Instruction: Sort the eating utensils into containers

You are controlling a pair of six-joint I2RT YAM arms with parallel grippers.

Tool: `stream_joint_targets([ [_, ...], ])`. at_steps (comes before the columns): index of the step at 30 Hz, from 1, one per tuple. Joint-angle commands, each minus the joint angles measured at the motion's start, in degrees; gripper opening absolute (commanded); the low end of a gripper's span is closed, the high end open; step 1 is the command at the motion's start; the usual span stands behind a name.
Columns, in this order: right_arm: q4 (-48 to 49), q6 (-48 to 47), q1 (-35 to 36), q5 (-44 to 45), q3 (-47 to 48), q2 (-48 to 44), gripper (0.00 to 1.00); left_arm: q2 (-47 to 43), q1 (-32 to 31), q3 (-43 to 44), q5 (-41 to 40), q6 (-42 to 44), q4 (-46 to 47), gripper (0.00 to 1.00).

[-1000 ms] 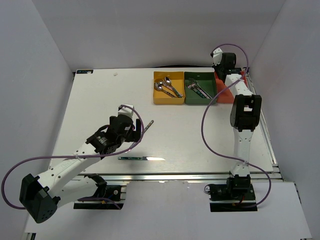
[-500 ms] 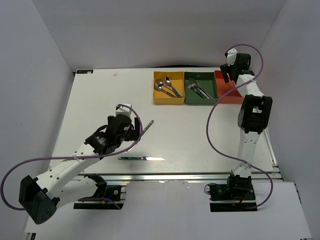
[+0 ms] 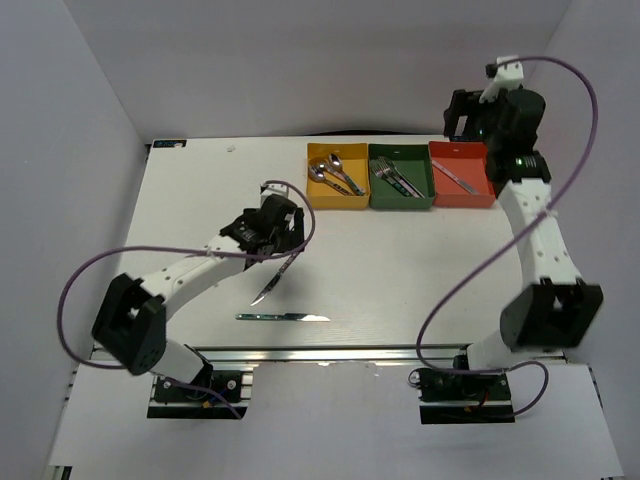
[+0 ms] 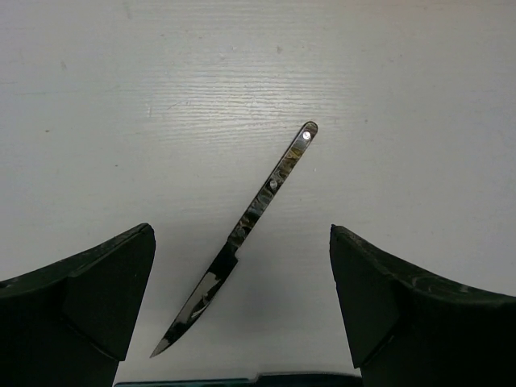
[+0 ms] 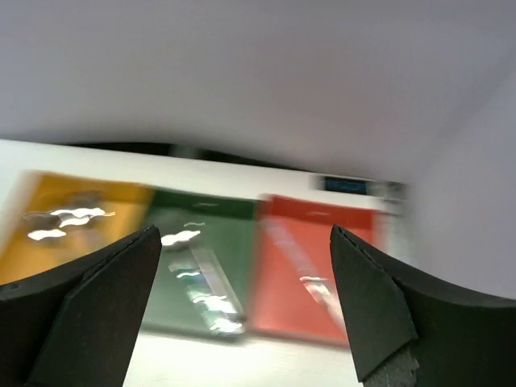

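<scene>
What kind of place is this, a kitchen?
Probably a robot test booth, not a kitchen: plain white walls box in a table, two arms are bolted to its edge, and cutlery lies in coloured bins.

a yellow bin (image 3: 337, 204) with spoons (image 3: 335, 172), a green bin (image 3: 400, 204) with forks (image 3: 397, 178) and a red bin (image 3: 463, 201) with one knife (image 3: 460, 180) sit side by side, upper middle. lower down on the white tabletop (image 3: 400, 270) lie a slanted knife (image 3: 270, 285) and a level knife (image 3: 284, 317).
</scene>
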Motion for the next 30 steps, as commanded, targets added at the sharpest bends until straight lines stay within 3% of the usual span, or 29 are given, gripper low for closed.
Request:
stream_joint_targets([
  [1,7.7,17.8,0.7,-17.5,-16.4,-8.0,0.89,4.3,1.9,4.8,4.2,1.3,2.2,0.98],
  [4,12.3,24.5,1.2,-31.3,-29.0,-15.5,0.89,10.4,3.4,8.0,10.9,4.0,3.4,0.92],
  [7,7.3,25.5,5.2,-29.2,-35.0,-21.9,0.89,17.8,4.7,12.8,13.1,6.0,1.6,0.84],
  [10,10.4,26.1,8.4,-26.8,-43.9,-29.3,0.89,24.6,5.2,15.3,14.2,7.8,0.4,0.73],
  [12,9.2,26.1,8.5,-26.2,-45.7,-31.7,0.89,27.4,5.3,17.3,14.1,8.3,-0.8,0.65],
  [16,2.7,23.4,8.7,-25.0,-45.6,-35.6,0.89,30.3,5.3,15.9,15.4,8.1,1.7,0.61],
  [22,0.7,23.9,8.7,-24.8,-47.0,-39.8,0.89,32.3,5.3,14.0,15.2,8.3,3.2,0.43],
  [30,1.4,27.2,8.8,-25.8,-50.5,-42.5,0.89,34.2,5.3,14.4,8.1,9.2,3.2,0.20],
])
